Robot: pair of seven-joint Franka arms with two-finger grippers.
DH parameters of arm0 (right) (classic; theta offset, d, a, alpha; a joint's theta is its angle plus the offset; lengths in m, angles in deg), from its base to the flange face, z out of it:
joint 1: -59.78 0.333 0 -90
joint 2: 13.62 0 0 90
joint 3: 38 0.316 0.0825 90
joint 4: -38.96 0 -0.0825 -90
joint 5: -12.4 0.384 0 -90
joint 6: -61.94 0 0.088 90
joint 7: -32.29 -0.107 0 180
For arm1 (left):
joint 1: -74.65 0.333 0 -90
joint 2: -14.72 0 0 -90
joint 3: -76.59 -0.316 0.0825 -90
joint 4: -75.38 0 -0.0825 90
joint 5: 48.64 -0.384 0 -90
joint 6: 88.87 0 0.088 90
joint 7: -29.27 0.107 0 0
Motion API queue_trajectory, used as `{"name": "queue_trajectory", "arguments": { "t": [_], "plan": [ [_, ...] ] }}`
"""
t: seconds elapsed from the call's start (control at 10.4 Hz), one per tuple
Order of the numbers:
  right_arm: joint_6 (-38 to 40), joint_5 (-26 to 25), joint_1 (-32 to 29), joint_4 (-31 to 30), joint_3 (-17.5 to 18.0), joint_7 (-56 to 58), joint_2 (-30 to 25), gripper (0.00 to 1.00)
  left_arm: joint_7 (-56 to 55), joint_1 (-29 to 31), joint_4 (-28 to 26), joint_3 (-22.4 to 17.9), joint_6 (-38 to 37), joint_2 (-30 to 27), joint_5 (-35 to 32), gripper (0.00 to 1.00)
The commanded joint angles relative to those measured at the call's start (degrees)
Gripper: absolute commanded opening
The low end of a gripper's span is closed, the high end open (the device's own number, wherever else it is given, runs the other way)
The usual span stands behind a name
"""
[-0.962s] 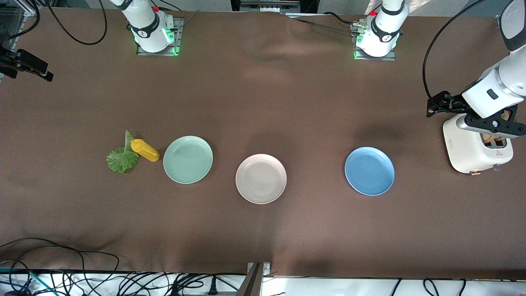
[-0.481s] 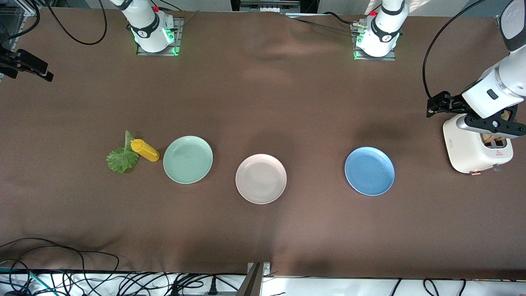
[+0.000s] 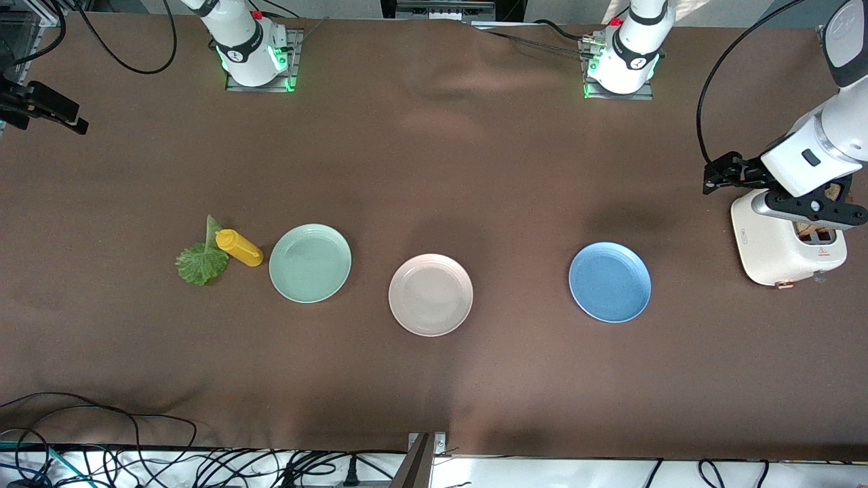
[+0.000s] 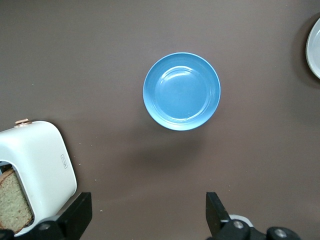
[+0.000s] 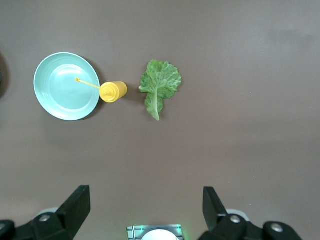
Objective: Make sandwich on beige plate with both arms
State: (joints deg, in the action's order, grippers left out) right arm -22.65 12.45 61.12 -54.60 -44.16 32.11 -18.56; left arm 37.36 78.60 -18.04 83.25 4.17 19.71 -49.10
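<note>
Both hands have their fingers spread wide and hold nothing: the left hand [image 4: 145,220] hangs over the white toaster [image 3: 780,247] with bread [image 4: 14,200] in its slot, and the right hand [image 5: 145,212] hangs high near its arm's base. Nearest the front camera lies the empty beige plate [image 3: 430,295] on the brown surface [image 3: 475,169], between the blue plate [image 3: 609,282] and green plate [image 3: 310,263]. Slightly farther, toward the right arm's end, a yellow bottle [image 3: 239,247] lies just beside the lettuce leaf [image 3: 201,261].

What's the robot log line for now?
left gripper: open, over toaster | right gripper: open, high over table | bread: in toaster | lettuce: on table | beige plate: empty
</note>
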Motion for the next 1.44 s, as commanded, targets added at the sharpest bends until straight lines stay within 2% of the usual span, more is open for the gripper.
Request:
{"name": "queue_trajectory", "arguments": {
  "t": [0.0,0.58,0.67,1.35],
  "plan": [
    [0.4,1.1,-0.5,1.2,0.1,-0.2,0.5,1.00,0.5,0.0,1.0,-0.2,-0.1,0.7,0.8,1.00],
    [0.0,1.1,-0.5,1.2,0.1,-0.2,0.5,1.00,0.6,0.2,0.8,-0.3,-0.1,1.0,0.7,1.00],
    [-0.1,1.1,-0.5,1.2,0.1,-0.2,0.5,1.00,0.7,0.4,0.6,-0.5,0.0,1.0,-1.2,1.00],
    [-0.1,1.1,-0.5,1.2,0.1,-0.3,0.5,1.00,0.9,8.8,0.0,-0.6,-2.0,6.5,-8.3,1.00]
  ]
}}
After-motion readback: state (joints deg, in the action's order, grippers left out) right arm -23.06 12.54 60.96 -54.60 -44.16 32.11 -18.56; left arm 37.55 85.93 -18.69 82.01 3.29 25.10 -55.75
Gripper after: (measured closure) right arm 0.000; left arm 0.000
